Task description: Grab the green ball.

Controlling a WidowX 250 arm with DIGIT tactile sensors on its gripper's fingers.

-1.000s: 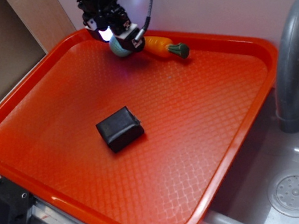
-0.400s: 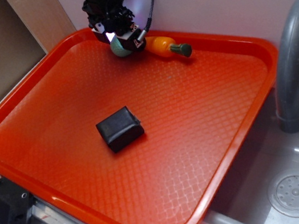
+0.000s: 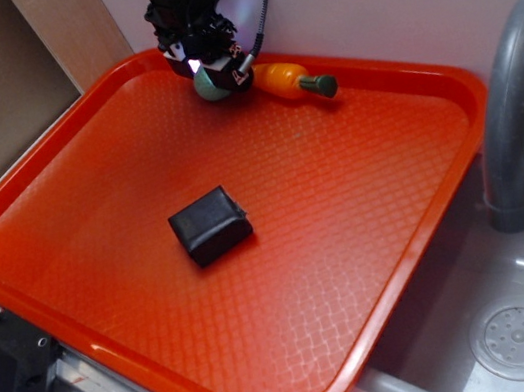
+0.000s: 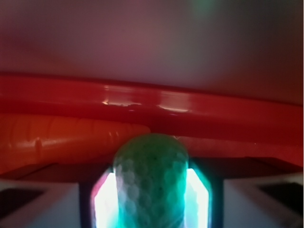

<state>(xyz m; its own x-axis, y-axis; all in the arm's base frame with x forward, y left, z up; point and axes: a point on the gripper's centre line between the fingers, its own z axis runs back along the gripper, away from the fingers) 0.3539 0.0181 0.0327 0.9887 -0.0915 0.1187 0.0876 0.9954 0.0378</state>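
We have the gripper (image 3: pixel 213 71) closing around the green ball (image 4: pixel 151 178) at the far edge of the orange tray (image 3: pixel 37 185), just beside the toy carrot (image 3: pixel 294 80), so next we judge a straight lift clear of it.

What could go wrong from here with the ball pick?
1. The green ball is round and sits between the end effector fingers; an off-centre hold could let it squirt out on lift.
2. The toy carrot lies right beside the ball, so a finger may drag or knock it.
3. This is all close to the tray back rim and wall, so there is little room for correction.
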